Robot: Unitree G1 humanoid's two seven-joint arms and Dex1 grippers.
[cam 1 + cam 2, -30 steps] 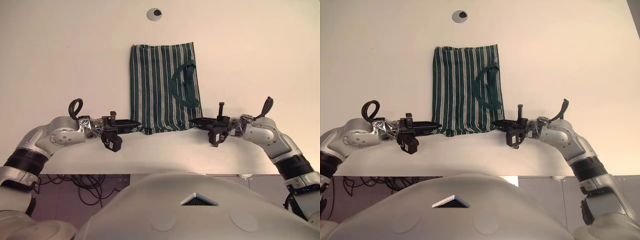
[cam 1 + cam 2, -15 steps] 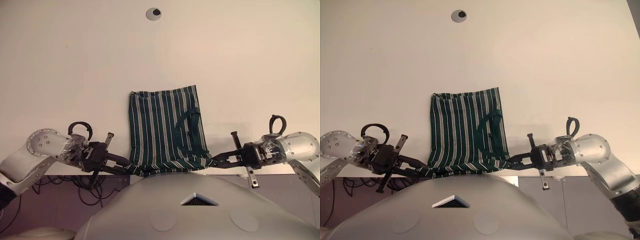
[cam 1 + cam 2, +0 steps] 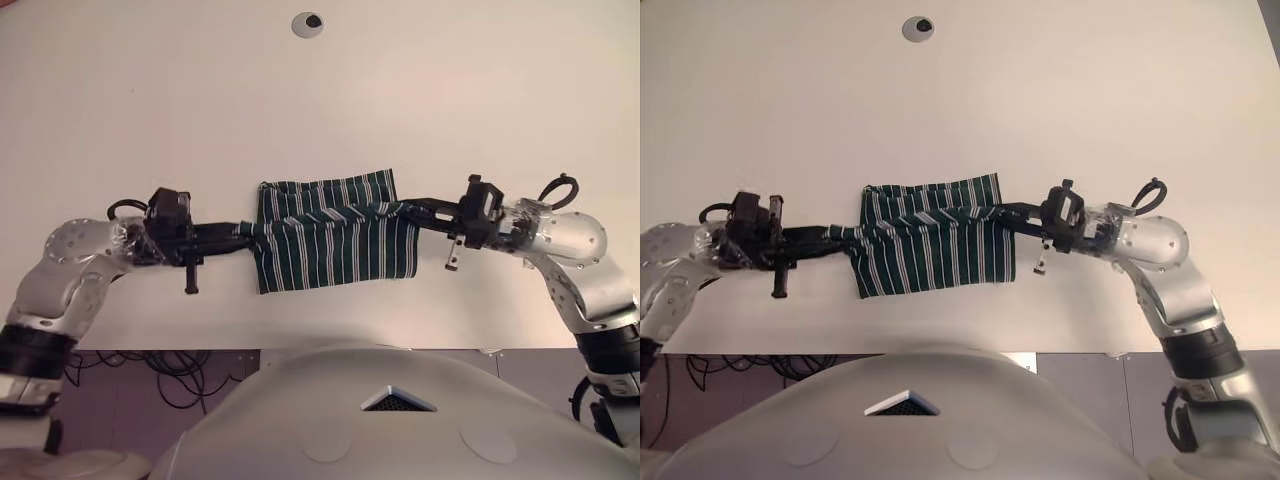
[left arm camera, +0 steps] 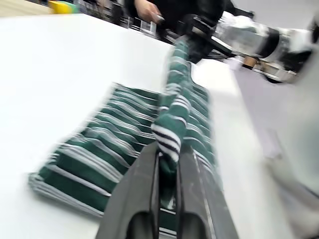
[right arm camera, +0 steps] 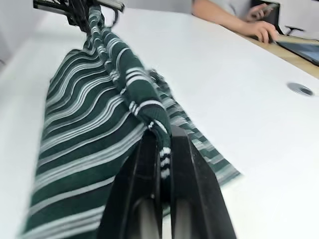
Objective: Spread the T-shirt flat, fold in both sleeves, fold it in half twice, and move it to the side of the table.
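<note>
The green, white-striped T-shirt (image 3: 335, 245) lies folded into a narrow band in the middle of the white table (image 3: 480, 120). Its near hem is raised off the table and stretched taut between my two grippers, sagging over the lower layer. My left gripper (image 3: 246, 231) is shut on the hem's left corner, and the left wrist view shows the pinched fabric (image 4: 168, 130) rising from the left gripper (image 4: 167, 148). My right gripper (image 3: 406, 208) is shut on the right corner, and the striped cloth (image 5: 99, 104) runs away from the right gripper (image 5: 160, 133) in its wrist view.
A round cable grommet (image 3: 308, 24) sits at the far middle of the table. The table's near edge (image 3: 200, 346) runs just below the shirt, with cables (image 3: 170, 370) hanging under it. Bare tabletop lies on both sides of the shirt.
Both grippers first dragged the shirt toward the near edge, then lifted its near hem and carried it up and away over the shirt, so the shirt now looks about half as long.
</note>
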